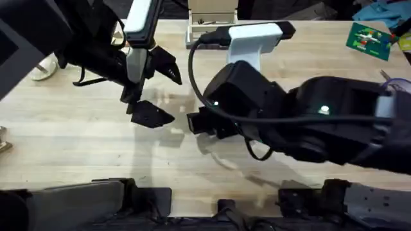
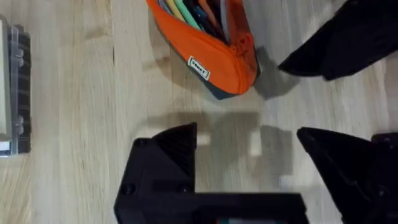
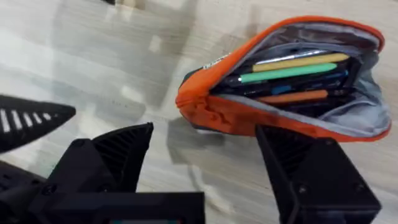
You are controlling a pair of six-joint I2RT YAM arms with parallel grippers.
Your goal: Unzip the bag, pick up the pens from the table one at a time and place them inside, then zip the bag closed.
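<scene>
Right wrist view: we see the bag (image 3: pixel 249 106) lying unzipped on the desk (image 3: pixel 93 74), pens (image 3: pixel 289 73) inside, right claw (image 3: pixel 205 162) and left claw (image 2: pixel 249 149) both open beside it, presumably poised for zipping.

Orange bag (image 3: pixel 249 118) unzipped on table (image 3: pixel 93 74), pens (image 3: pixel 292 71) inside.

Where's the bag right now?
The bag lies open on the table just ahead of the right gripper, pens inside; in the left wrist view its closed end sits just beyond the left gripper.
</scene>
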